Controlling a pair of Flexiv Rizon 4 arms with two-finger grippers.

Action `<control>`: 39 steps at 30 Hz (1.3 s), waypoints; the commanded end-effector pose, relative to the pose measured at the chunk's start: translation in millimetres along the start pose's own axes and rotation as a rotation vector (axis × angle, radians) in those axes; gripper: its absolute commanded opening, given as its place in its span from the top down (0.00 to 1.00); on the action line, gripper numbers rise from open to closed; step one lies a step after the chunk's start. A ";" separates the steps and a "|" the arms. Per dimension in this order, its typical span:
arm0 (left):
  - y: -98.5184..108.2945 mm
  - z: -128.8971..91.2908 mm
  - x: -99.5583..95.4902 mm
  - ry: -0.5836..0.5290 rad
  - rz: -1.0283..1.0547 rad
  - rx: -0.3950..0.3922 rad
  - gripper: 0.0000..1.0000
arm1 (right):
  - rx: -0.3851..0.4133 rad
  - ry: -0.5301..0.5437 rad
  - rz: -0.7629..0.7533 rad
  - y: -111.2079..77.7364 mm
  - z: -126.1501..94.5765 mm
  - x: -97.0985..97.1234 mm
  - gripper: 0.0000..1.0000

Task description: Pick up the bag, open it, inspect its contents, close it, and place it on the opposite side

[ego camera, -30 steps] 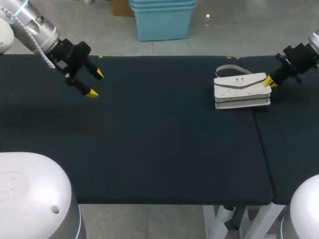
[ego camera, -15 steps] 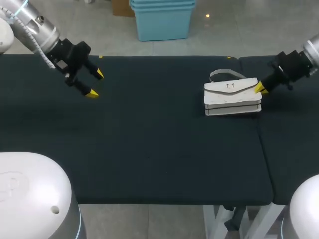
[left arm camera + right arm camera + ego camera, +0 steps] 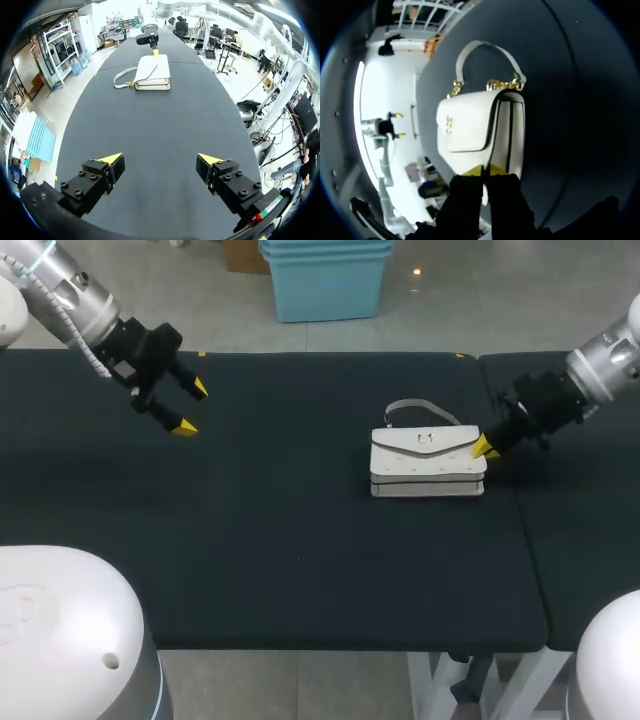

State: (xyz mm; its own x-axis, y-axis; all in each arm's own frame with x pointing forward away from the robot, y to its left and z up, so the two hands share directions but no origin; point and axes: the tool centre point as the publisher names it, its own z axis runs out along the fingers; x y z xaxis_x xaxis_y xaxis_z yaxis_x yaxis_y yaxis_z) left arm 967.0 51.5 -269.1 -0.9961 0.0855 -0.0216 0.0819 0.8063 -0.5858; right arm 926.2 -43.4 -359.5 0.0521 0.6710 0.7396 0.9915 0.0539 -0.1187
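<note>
1. Dark cloth-covered table (image 3: 300, 540), with 2 sections butted together at the right. The only item on it is a small white bag (image 3: 427, 462).
2. Bag sits right of the table's middle, near the seam. It looks to lie flat, flap face up, with its handle (image 3: 415, 405) resting on the table on the far side.
3. Right gripper (image 3: 485, 450) is at the bag's right end. In the right wrist view its fingers are nearly together, with the tips against the end panel where the flap edge meets the gusset. They pinch the bag's edge.
4. Left gripper (image 3: 190, 408) is spread wide and holds nothing. It hangs over the table's far left, well apart from the bag.
5. Handling estimate: structured leather-like shell that holds its shape. Probably light. Its smooth skin will likely slide on the cloth instead of lifting if contacted from 1 side only.
6. Best hold for the pick is the handle, a thin arch with gold chain links (image 3: 505, 85) at its bases. It lies low, so the fingers need to get under it.
7. For opening, 1 gripper should pin or hold the body while the other lifts the flap (image 3: 465, 122) at its front edge near the clasp. The flap is probably stiff enough to hinge cleanly.
8. Risks: the chain links let the bag swing when hung from the handle, and a narrow pinch on a smooth edge may slip.
</note>
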 end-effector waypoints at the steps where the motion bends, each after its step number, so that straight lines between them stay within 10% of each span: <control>1: 0.7 0.3 -0.4 0.000 0.001 0.003 0.00 | -0.187 -0.011 0.002 -8.8 22.6 10.1 1.00; 39: 0.7 0.3 -0.4 0.000 0.001 0.003 0.00 | -0.099 0.024 -0.044 -2.9 136.9 96.2 1.00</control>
State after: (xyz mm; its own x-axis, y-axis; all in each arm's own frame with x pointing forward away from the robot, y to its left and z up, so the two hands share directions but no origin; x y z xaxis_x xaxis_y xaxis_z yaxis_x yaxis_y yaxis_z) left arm 967.0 51.5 -269.1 -0.9961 0.0855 -0.0215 0.0819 0.8063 -0.5858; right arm 908.1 118.9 -376.6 0.0078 0.6478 0.7618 0.9998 0.0069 -0.0161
